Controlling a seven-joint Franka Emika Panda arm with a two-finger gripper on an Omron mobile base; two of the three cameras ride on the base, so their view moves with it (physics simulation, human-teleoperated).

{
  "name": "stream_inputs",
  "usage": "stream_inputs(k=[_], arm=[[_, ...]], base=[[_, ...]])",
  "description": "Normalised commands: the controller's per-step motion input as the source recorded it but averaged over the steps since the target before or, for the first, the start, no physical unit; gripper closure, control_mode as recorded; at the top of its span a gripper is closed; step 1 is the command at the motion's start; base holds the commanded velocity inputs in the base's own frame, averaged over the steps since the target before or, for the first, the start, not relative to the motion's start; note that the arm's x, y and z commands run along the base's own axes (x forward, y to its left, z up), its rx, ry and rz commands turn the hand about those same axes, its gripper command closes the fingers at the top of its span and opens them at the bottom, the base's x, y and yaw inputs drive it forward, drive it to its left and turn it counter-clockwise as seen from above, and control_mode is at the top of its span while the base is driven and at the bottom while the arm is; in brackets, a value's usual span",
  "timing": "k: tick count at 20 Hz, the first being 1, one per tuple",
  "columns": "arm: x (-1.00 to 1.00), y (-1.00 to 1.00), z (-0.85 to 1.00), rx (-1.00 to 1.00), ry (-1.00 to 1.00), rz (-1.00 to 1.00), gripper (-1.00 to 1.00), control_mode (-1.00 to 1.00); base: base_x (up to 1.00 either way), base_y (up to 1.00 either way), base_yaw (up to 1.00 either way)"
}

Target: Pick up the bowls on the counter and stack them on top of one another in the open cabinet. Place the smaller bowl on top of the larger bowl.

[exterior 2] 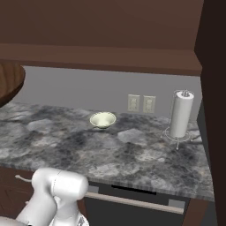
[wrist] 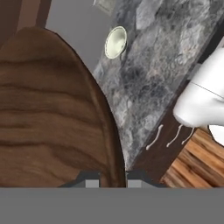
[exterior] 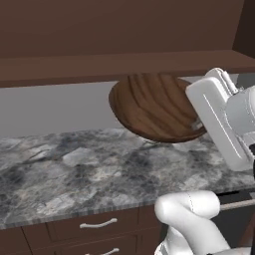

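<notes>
The larger bowl (exterior: 152,107), wide, dark brown and wood-grained, hangs tilted above the counter (exterior: 74,169), just under the open cabinet's shelf board (exterior: 124,67). My gripper (exterior: 198,124) is shut on its right rim. In the hand view the rim of the larger bowl (wrist: 52,113) runs between my gripper's tips (wrist: 113,179). Its edge also shows at the far left of the right base view (exterior 2: 9,81). The smaller bowl (exterior 2: 103,119), pale cream-green, sits upright on the counter (exterior 2: 132,154) near the back wall, also seen from the hand (wrist: 116,42).
A paper towel holder (exterior 2: 181,115) stands at the counter's right end, beside a dark cabinet side wall (exterior 2: 214,110). Two wall outlets (exterior 2: 141,103) sit behind the smaller bowl. Drawers with silver handles (exterior: 98,224) run under the counter. The shelf board (exterior 2: 110,57) spans the wall above.
</notes>
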Motion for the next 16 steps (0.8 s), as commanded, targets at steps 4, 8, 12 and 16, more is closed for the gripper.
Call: stream_inputs(k=[4,8,12,16], arm=[[0.23,0.00,0.40,-0.04,0.00,-0.08,1.00,-1.00],[0.14,-0.01,0.40,-0.04,-0.04,-0.10,1.00,-1.00],[0.07,0.00,0.32,-0.01,-0.08,-0.10,1.00,-1.00],[0.11,0.00,0.30,0.00,-0.07,-0.10,1.00,-1.00]], base=[[0.00,0.00,0.00],[0.00,0.00,0.00],[0.00,0.00,0.00],[0.00,0.00,0.00]])
